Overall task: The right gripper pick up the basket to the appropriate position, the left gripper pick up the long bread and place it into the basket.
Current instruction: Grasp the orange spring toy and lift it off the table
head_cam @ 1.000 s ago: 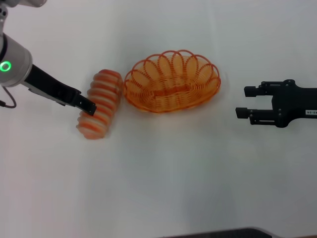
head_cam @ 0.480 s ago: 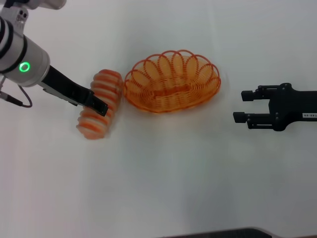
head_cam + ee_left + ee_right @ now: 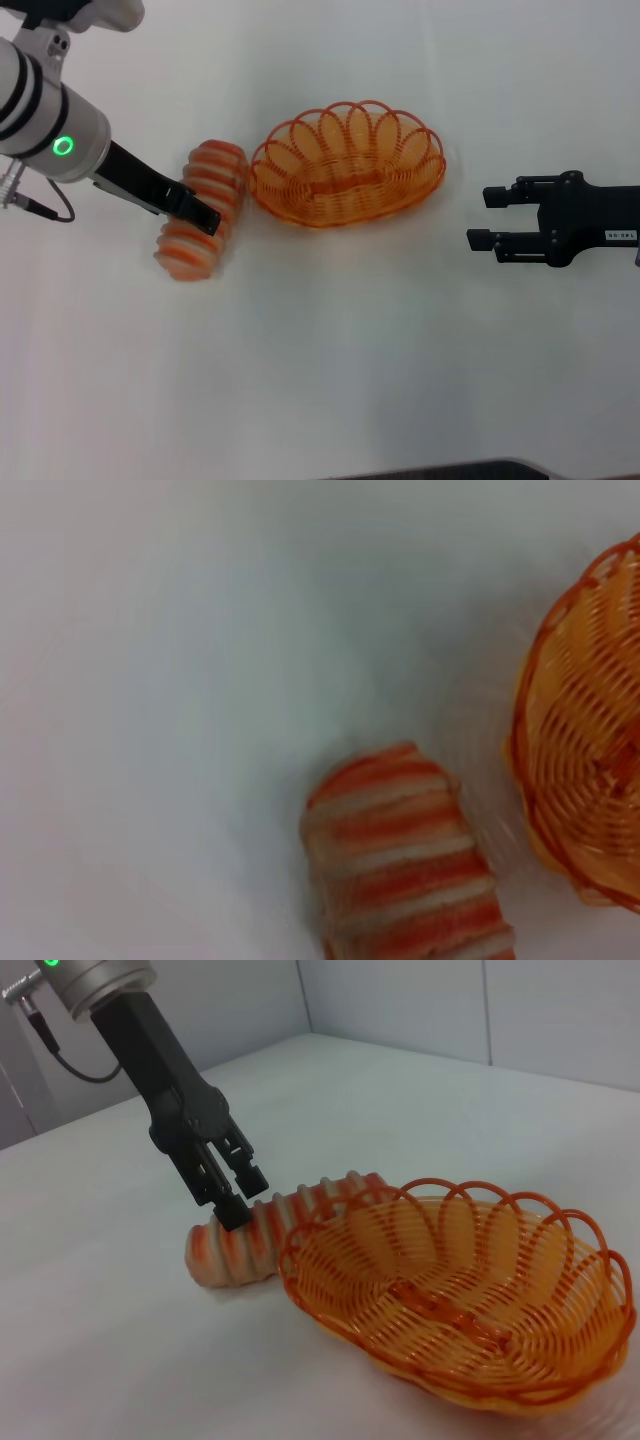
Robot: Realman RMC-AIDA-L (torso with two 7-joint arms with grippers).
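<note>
Left pincer sits over the long bread, fingers spread, not yet gripping. Bread lies on the surface, just beside the basket. Right pincer is released, well apart from basket. Risks: off-centre closure rolls the ridged loaf away; basket unheld, so drop-in may shove it.
</note>
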